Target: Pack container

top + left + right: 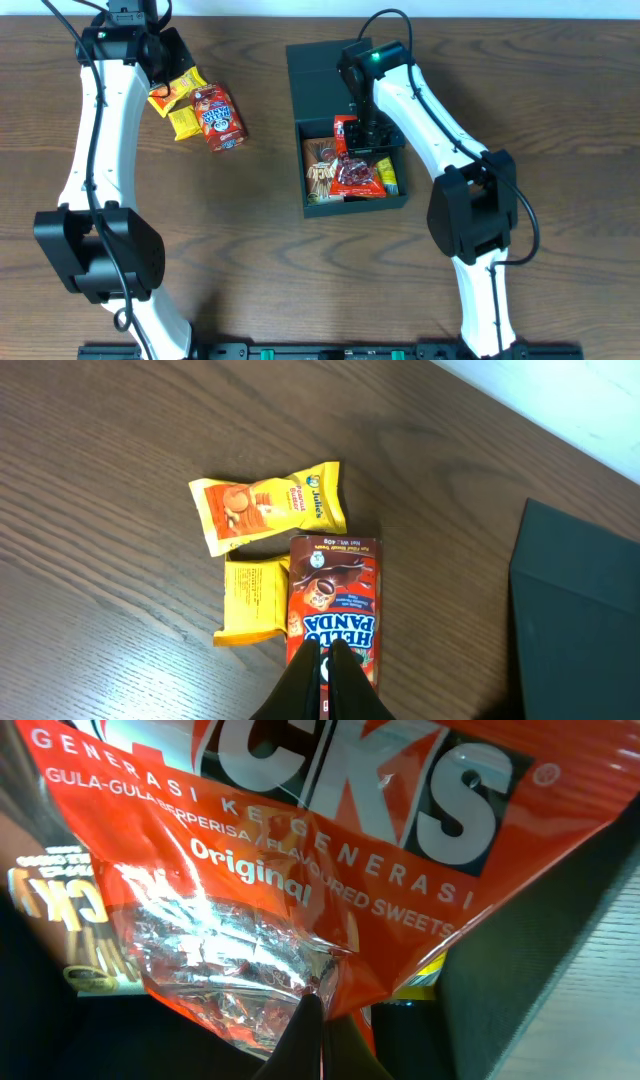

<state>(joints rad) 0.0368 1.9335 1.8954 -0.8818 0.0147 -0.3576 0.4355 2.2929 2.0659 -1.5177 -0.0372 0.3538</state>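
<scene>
The dark container [392, 198] lies open at the table's middle, its flap lid [315, 75] folded back. Inside are a red sweets bag [357, 177], a brown packet [322, 160] and a yellow packet [387, 172]. My right gripper [368, 138] reaches down into the container. In the right wrist view it [318, 1018] is shut, pinching a corner of the red sweets bag [300, 830]. My left gripper [327, 650] is shut and empty, hovering high above the table.
Two yellow snack packets [268, 507] [252, 600] lie left of the Hello Panda box [218, 118] on the wooden table. The container's dark edge [580, 610] shows at the right of the left wrist view.
</scene>
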